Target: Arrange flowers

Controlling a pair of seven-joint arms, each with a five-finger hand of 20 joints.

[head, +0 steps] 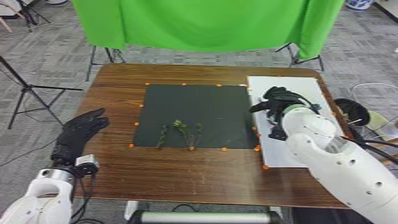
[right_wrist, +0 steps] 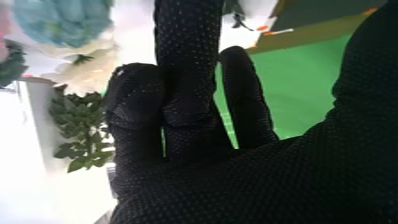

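My right hand (head: 281, 98) hides part of the white board (head: 276, 156) — poised over it, fingers loosely released; my left hand (head: 83, 126), well left, likewise.

head view: evenly lit | right wrist view: white glare

Green cloth (head: 213, 25) beyond wooden table (head: 114, 90) (black tripod (head: 27, 88) off left).

From the head we look forward and down across the table (head: 160, 175); from the right wrist, nearer in, toward the green cloth (head: 204, 25). Both views share that cloth, top of the head frame, and the dark mat (head: 195, 107).
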